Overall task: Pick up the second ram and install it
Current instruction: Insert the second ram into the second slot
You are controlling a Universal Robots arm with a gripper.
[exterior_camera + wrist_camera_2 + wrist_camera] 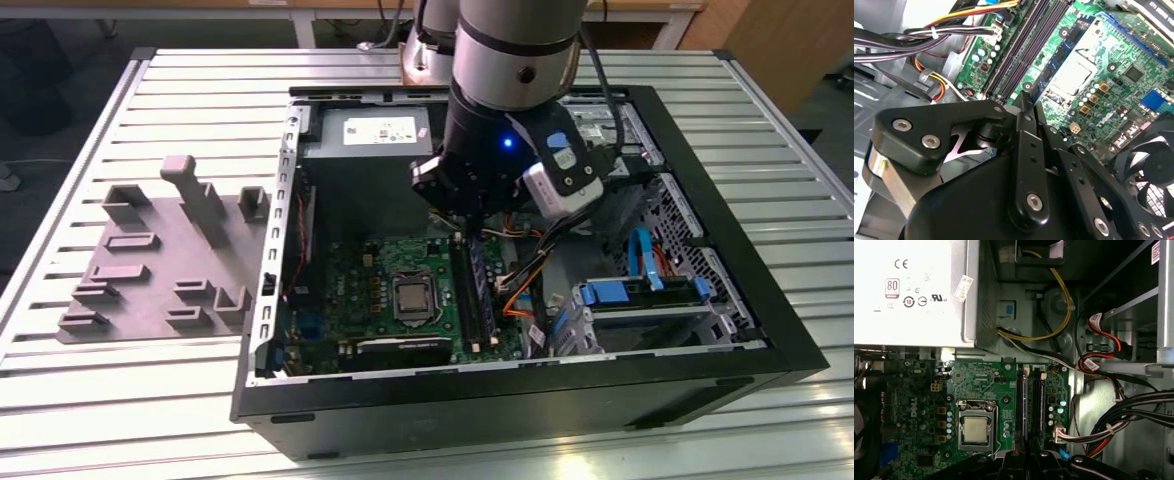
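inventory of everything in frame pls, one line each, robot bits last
computer case: one, black, open, on the slatted table
slatted table: one, pale metal, under everything
motherboard: one, green, flat in the case floor
processor socket: one, silver, mid-board
memory slots: several, long, black, beside the socket
ram stick: one, dark, standing in the slot area below the gripper
power supply: one, grey with white label, far end of the case
drive bay: one, blue tabs, the exterior view's right
fixture tray: one, grey, on the table at the exterior view's left
cable bundles: several, black, yellow, red
arm: one, grey, above the case
gripper: one, black, over the slots
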